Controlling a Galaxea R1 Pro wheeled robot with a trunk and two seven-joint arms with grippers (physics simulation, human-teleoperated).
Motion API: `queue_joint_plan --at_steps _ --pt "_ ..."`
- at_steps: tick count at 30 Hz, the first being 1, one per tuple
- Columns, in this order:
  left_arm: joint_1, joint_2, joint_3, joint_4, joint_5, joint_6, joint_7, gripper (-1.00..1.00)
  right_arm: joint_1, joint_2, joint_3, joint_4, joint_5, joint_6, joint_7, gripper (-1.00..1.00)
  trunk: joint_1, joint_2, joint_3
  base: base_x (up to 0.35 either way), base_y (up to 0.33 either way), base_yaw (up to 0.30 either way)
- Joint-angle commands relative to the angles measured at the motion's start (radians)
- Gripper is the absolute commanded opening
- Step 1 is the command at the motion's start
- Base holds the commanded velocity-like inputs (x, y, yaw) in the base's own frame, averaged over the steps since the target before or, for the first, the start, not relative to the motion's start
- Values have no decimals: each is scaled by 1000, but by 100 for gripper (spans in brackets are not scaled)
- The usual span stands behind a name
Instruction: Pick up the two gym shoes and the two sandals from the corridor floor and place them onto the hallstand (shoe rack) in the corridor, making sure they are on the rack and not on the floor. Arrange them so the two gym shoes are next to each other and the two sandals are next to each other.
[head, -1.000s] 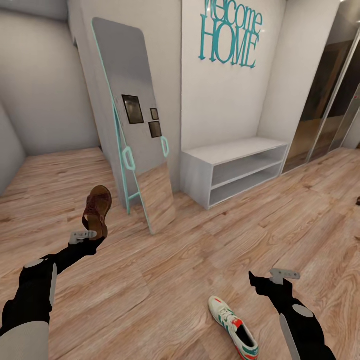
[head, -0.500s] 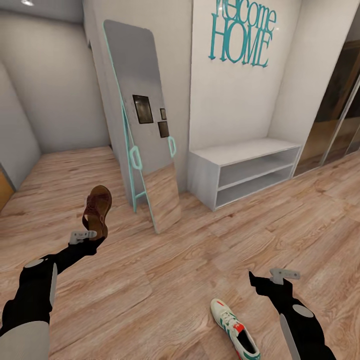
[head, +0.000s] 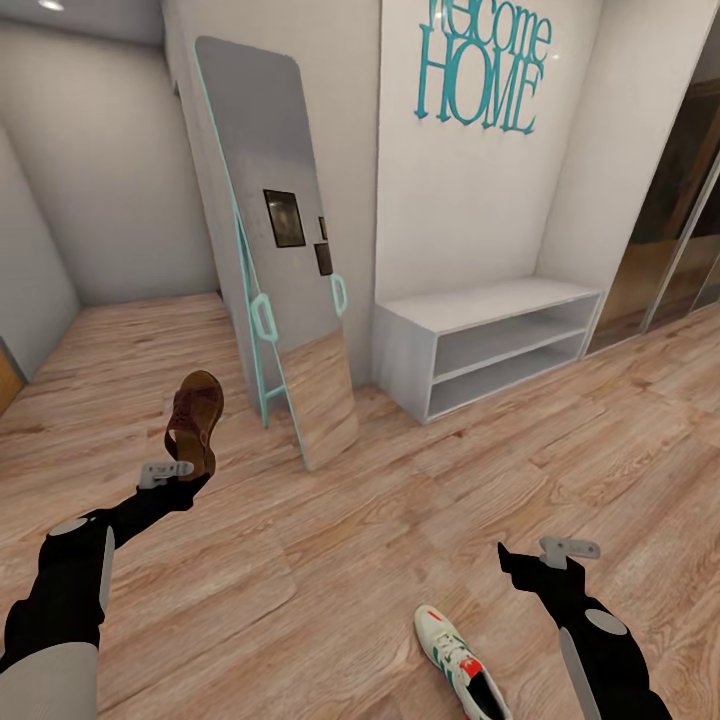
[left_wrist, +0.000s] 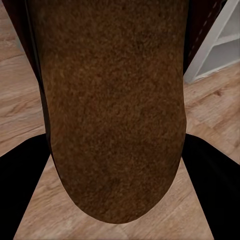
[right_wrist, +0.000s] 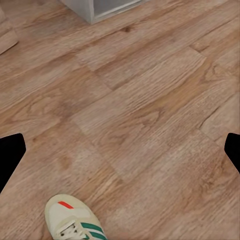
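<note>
My left gripper (head: 170, 472) is shut on a dark brown sandal (head: 195, 420) and holds it upright above the corridor floor (head: 340, 540). In the left wrist view the sandal's brown sole (left_wrist: 117, 110) stands between the black fingers (left_wrist: 20, 192). A white gym shoe (head: 462, 672) with green stripes and a red tongue lies on the floor at the bottom, just left of my right gripper (head: 562, 550). That gripper is open and empty, its fingers (right_wrist: 10, 155) far apart above the planks, the shoe's toe (right_wrist: 70, 220) below them. The other shoe and the other sandal are out of view.
A plain low white two-shelf hallstand (head: 490, 300) stands against the wall under teal "HOME" lettering. A tall leaning mirror (head: 285, 300) with a teal frame stands left of it. Mirrored sliding doors (head: 680, 200) line the right side. Open wood floor stretches between me and the hallstand.
The whole picture has shifted a little as the camera moved. Both arms keep the same pose, and the sandal stays in the left gripper.
</note>
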Motion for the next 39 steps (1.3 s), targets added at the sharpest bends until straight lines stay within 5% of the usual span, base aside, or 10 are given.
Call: queue_joint_plan --at_steps 1,20,24,26,31,39 --pt "-1 0 2 -1 -5 6 -8 -100 0 0 0 -1 1 6 -1 100 0 0 -1 10 -11 0" --pt "-2 0 -3 -1 -8 7 -8 -100 0 1 3 9 -1 6 3 100 0 0 -1 1 -1 0" --pt "-2 2 -9 -3 -12 12 -8 -100 0 -1 30 146 0 -3 4 100 0 0 -1 0 0 0" --pt "-2 4 -10 -3 -13 26 -8 -100 0 -1 50 231 1 -28 5 100 0 0 -1 0 0 0" --pt "-4 6 -28 -4 -17 118 -8 -100 0 -4 80 388 2 -234 7 100 0 0 -1 0 0 0" --pt "-5 8 -131 -74 -30 188 -9 -100 0 -9 84 420 2 -324 9 100 0 0 -1 0 0 0"
